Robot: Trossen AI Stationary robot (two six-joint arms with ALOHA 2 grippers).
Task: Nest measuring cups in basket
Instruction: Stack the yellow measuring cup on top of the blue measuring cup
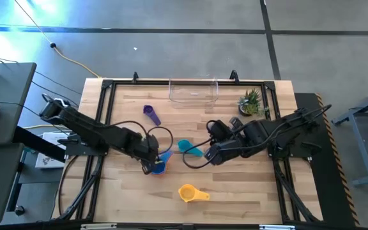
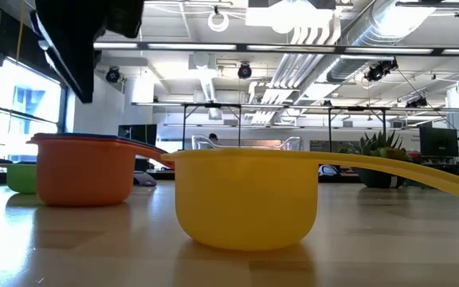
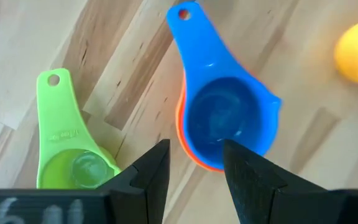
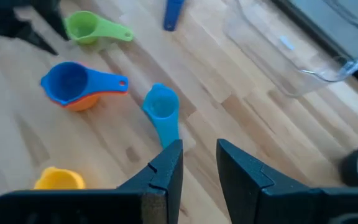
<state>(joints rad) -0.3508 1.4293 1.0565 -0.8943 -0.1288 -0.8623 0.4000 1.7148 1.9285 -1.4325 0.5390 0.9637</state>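
Note:
The blue cup (image 3: 225, 118) sits nested inside the orange cup (image 3: 188, 146) near the table's middle (image 1: 160, 166). My left gripper (image 3: 194, 165) (image 1: 152, 163) is open and hangs over their near rim. The green cup (image 3: 67, 158) lies beside it on the wood. The teal cup (image 4: 161, 106) (image 1: 186, 146) lies on the table with its handle pointing at my open right gripper (image 4: 199, 163) (image 1: 209, 155), just short of the fingers. The yellow cup (image 1: 191, 192) stands nearer the front edge, and the purple cup (image 1: 151, 114) farther back. The clear basket (image 1: 193, 91) rests at the far edge. No red cup shows. My left gripper points down over the blue cup's rim (image 3: 253, 134), opposite the handle. One finger (image 3: 247, 180) covers that rim, but hangs well above it and does not touch it. The nested pair rests on the table.
A small potted plant (image 1: 251, 102) stands to the right of the basket, close to the right arm. Black cables loop over the table between the two arms (image 1: 193, 163). In the low view the yellow cup (image 2: 245, 195) fills the foreground, with the orange cup (image 2: 82, 171) behind it.

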